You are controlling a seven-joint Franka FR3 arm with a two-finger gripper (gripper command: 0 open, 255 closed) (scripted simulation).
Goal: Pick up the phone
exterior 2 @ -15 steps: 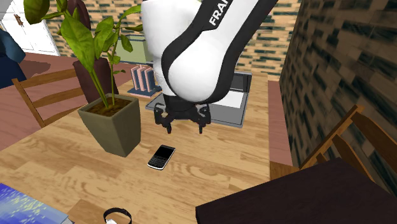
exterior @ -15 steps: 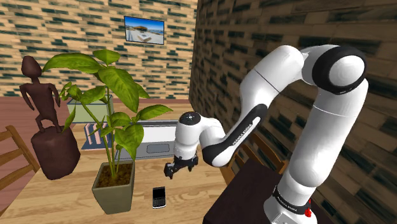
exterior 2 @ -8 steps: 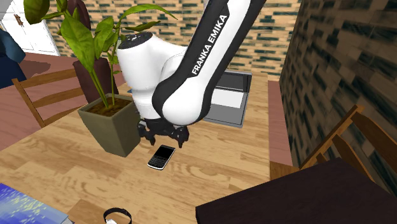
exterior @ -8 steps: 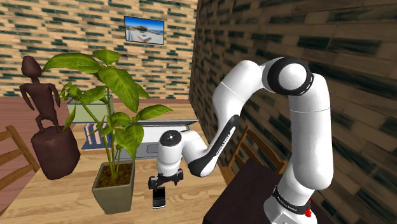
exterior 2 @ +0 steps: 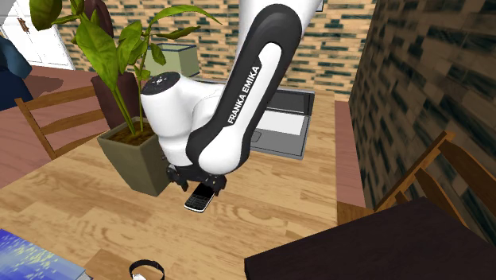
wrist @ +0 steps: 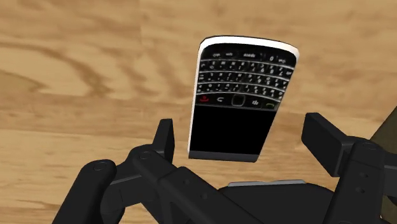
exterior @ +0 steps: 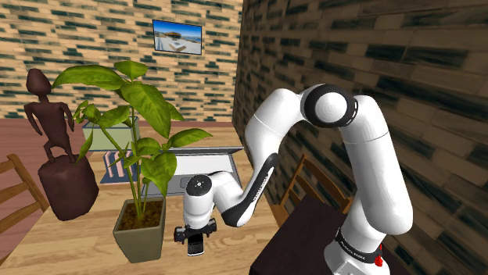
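The phone point(wrist: 242, 83), a black keypad handset with a pale rim, lies flat and face up on the wooden table point(wrist: 70, 70), near the plant pot point(exterior 2: 141, 159). It looks light, stiff and slick-faced, and so thin that little edge stands above the wood. I'd take it across its two long sides, near the middle. The gripper point(wrist: 243, 137) hangs low over it, fingers apart, one at each long side, neither touching as far as I can see.
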